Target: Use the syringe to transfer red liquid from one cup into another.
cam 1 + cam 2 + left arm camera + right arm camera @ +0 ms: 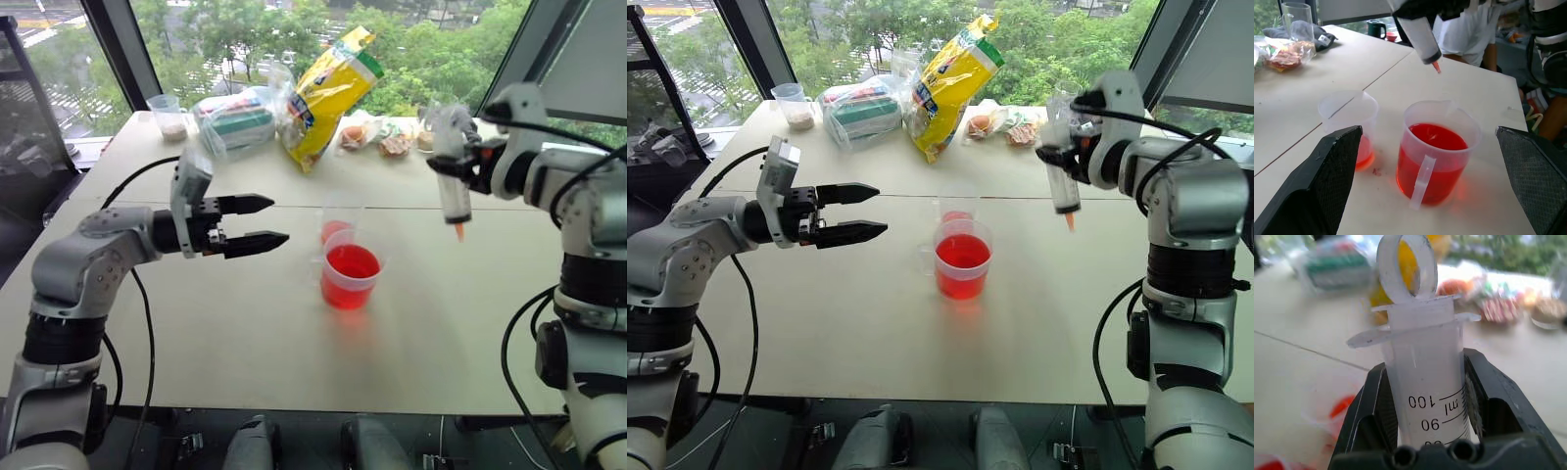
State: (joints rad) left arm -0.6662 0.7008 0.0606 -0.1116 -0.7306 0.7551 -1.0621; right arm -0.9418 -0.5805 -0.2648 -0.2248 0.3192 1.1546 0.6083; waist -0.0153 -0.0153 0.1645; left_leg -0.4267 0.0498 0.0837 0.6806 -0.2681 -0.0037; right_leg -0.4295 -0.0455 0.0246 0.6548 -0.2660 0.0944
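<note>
Two clear cups mid-table, syringe held aloft off to the right – spill risk on the approach.
Wide spouted clear plastic cup (pixel 350 276), thin-walled, light, about two-thirds full of bright red liquid (pixel 352 262); another clear cup (pixel 334 227) just behind it, barely any red. Left gripper (pixel 257 222) hangs wide open beside them, empty. Right gripper (pixel 1425 396) clamps the smooth clear syringe (pixel 453 186) barrel, orange tip down, plunger in. Risks: barrel slipping in the pads; tip clipping a rim, tipping a cup. Glossy yellow snack bag (pixel 328 93) far back.
</note>
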